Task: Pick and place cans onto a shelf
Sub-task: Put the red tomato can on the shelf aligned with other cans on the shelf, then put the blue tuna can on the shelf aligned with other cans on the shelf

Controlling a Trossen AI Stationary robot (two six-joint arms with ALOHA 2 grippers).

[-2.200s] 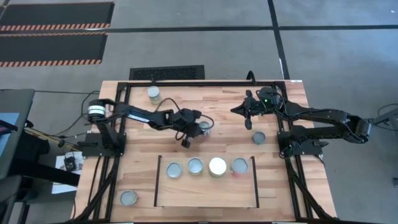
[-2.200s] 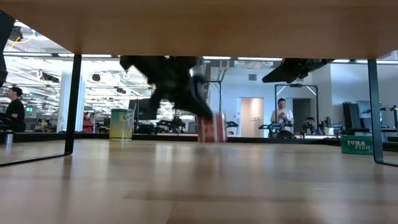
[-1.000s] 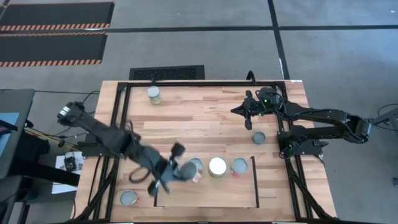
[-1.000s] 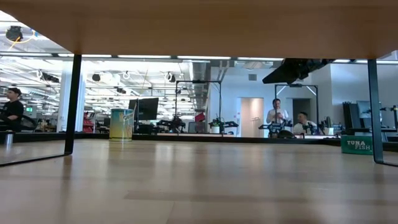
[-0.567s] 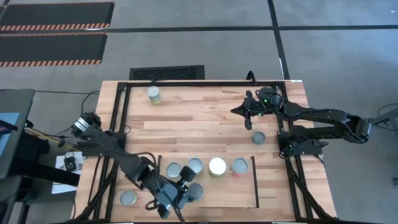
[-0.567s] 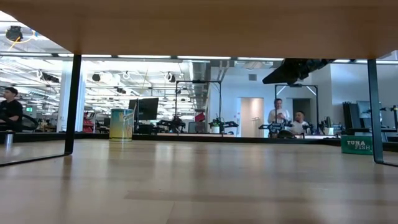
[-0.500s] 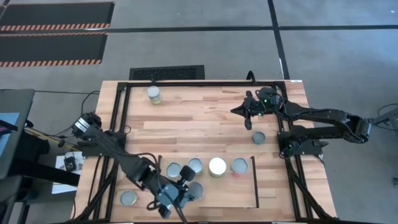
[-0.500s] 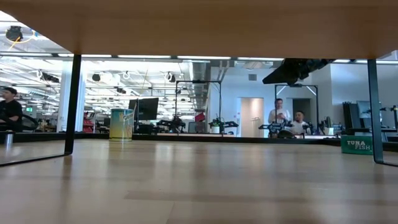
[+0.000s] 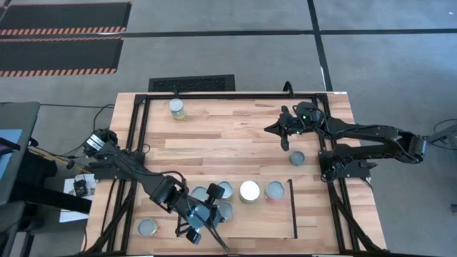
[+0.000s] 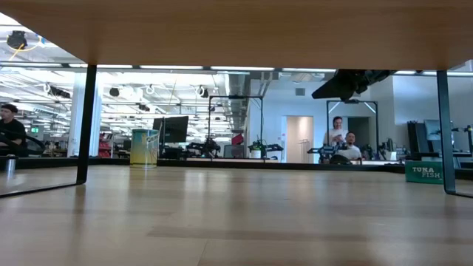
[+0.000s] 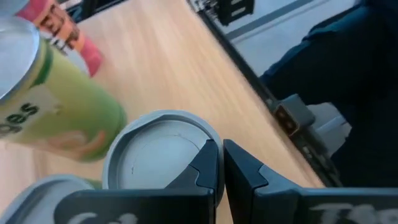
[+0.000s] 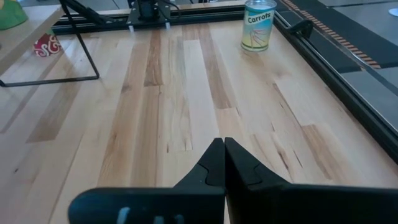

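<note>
Four cans (image 9: 249, 190) abreast beside left claw (image 9: 212, 207)

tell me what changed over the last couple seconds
The left hand swung from mid-table to the shelf, carrying a can now standing in front of the row; it is shut and empty. The right hand and the other cans kept their places.

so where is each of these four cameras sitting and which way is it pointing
High: overhead, straight down; both arms, shelf.
Low: table level, facing the room; right arm overhead.
Left wrist: above shelf cans; shut left pincer.
Right wrist: across the table; shut right pincer.
Shared: carrots can, right wrist and high.
</note>
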